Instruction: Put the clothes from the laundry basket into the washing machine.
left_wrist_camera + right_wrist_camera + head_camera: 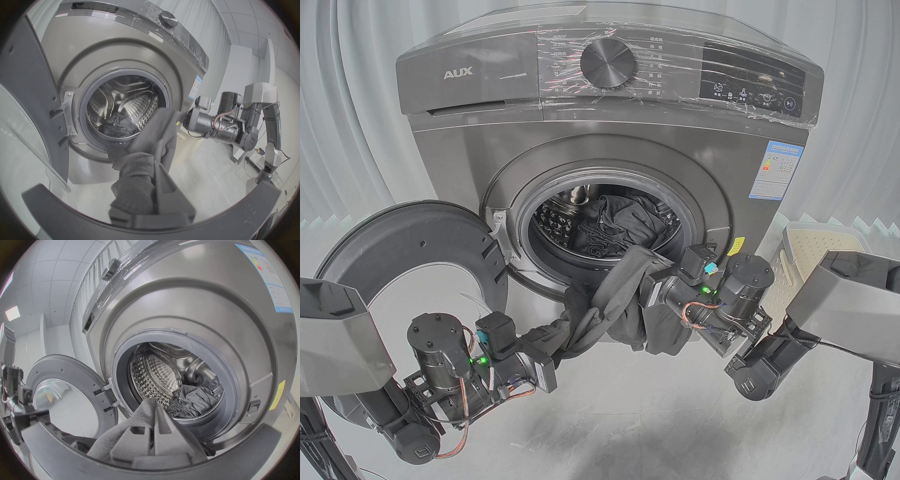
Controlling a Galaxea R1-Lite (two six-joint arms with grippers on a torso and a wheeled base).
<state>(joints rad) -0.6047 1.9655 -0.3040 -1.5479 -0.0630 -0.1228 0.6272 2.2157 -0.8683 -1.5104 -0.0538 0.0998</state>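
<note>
While clamping the dark grey garment [612, 294] tight in both left claw [153, 190] and right claw [154, 433], holding it slung just below the open mouth of the washing machine [475, 150]. Likely spread that way to swing up and in, joining black clothes [625, 219] in the drum [556, 219].

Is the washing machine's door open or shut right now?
Open. The round door is swung out to the side, and you can see into the drum, where dark clothes lie. A grey garment hangs in front of the rim.
</note>
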